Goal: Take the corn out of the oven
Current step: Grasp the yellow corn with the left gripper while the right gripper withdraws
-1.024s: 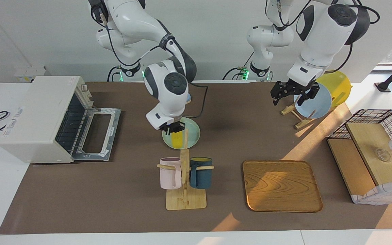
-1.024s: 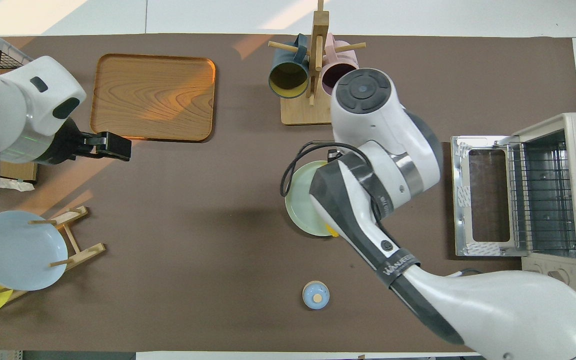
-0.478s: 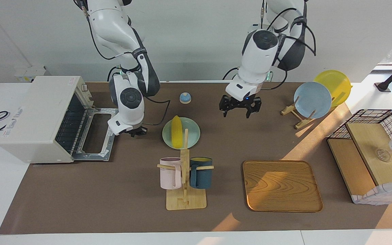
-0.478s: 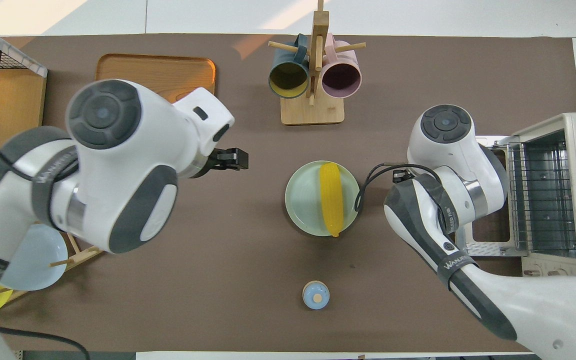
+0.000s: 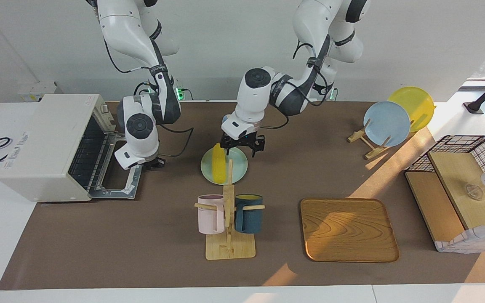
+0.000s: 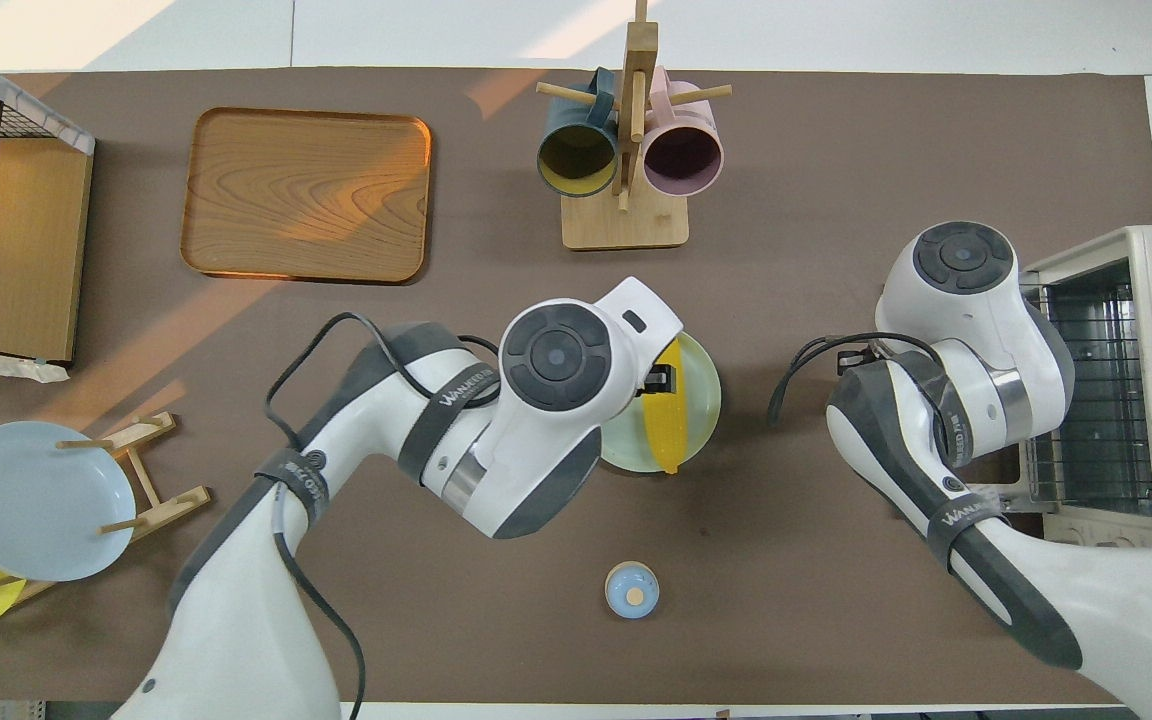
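The yellow corn (image 5: 218, 162) lies on a pale green plate (image 5: 239, 166) mid-table, outside the off-white oven (image 5: 44, 143). The oven's glass door (image 5: 118, 168) is folded down flat and its wire rack (image 6: 1086, 400) is bare. My left gripper (image 5: 243, 145) hangs open above the plate, beside the corn's middle, holding nothing. My right gripper (image 5: 153, 165) is shut and empty, low by the door's edge, between the oven and the plate. In the overhead view the corn (image 6: 671, 425) shows partly under my left wrist.
A wooden mug rack (image 5: 230, 248) with a pink and a dark blue mug stands farther from the robots than the plate. A wooden tray (image 5: 349, 229), a plate stand with blue and yellow plates (image 5: 387, 122) and a wire basket (image 5: 457, 147) sit toward the left arm's end. A small blue bell (image 6: 632, 589) sits near the robots.
My right gripper left the corn on the green plate and drew back to the oven door. My left arm swung from the plate stand across to above the green plate.
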`<state>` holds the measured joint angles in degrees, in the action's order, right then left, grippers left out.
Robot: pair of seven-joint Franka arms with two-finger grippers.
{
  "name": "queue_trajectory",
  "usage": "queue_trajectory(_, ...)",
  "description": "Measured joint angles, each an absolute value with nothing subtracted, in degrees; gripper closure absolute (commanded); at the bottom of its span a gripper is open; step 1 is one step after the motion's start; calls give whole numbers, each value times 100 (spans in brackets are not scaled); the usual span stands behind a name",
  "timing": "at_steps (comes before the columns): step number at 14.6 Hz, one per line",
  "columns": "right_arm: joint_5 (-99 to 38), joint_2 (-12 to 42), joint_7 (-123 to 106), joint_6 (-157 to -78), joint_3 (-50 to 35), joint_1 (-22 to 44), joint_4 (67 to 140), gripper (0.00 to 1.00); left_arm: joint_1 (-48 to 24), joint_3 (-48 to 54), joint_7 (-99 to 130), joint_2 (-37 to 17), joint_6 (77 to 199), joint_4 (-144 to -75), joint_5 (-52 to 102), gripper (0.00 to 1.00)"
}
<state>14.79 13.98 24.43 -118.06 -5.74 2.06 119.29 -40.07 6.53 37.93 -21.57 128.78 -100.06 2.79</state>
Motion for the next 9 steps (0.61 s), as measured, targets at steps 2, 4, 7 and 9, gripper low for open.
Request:
queue_trajectory(2, 1543, 1395, 2309, -11806, -572, 144, 11961, 100, -4196, 647, 3905, -2454, 12965, -9815, 279, 0)
queue_trajectory(4, 1692, 1391, 2112, -11796, -595, 77, 11962, 100, -4293, 644, 4021, -2679, 13209, -9661, 278, 0)
queue_trajectory(7, 1722, 1338, 1849, -11495, -654, 72, 11821, 100, -4321, 630, 4046, -2789, 13405, -9602, 270, 0)
queue_trajectory(9, 1714, 1100, 1485, -11012, -684, 55, 11628, 100, -4321, 604, 4050, -2846, 13500, -9602, 269, 0)
